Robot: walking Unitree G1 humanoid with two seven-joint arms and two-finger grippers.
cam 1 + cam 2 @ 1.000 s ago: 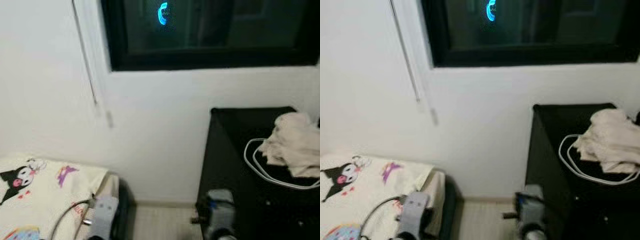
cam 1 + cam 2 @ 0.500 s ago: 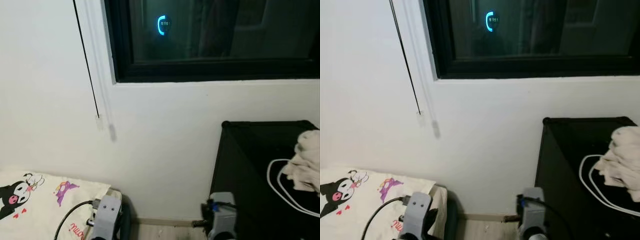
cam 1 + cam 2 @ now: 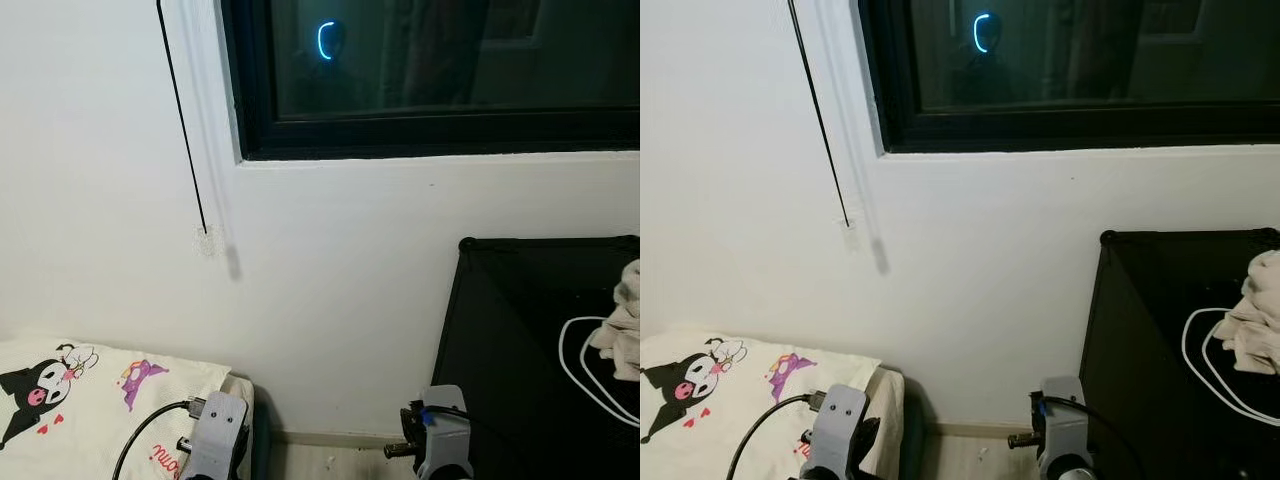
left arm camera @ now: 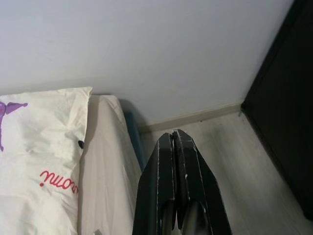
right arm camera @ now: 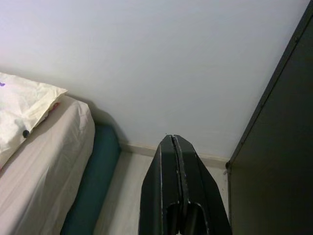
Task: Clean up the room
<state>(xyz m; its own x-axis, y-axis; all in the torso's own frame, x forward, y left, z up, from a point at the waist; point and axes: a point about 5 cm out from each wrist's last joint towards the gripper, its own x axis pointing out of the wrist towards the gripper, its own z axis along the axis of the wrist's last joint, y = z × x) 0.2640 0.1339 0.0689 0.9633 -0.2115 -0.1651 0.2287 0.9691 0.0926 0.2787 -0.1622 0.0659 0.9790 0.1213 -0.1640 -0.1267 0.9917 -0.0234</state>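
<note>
Low between the bed and the black cabinet (image 3: 520, 340), both arms hang idle. The left gripper (image 4: 173, 139) has its 2 black fingers pressed flat together, holding nothing and touching nothing, its tips above pale wood floor (image 4: 230, 161) just beside the mattress (image 4: 105, 166). The right gripper (image 5: 173, 142) is likewise pressed together and empty, its tips aimed at the skirting between the mattress's teal base (image 5: 93, 191) and the cabinet side.

From the head views come things the wrist cameras miss: a dark window (image 3: 440, 60) with a blue glowing arc reflected in it, a thin black blind cord (image 3: 182, 120) hanging down the white wall, a cartoon-printed pillow (image 3: 70, 385) on the bed, and, on the cabinet top at the far right, a crumpled cream cloth (image 3: 1260, 320) lying on a looped white cable (image 3: 1200, 350). The wrist views show more closely the floor, the skirting and red lettering on the pillowcase (image 4: 58, 181).

Compared with 1 second ago, the whole picture has slid: the cabinet, cloth and cable now sit nearer the right edge, the cloth partly cut off, and the blur has cleared. That is camera movement.
</note>
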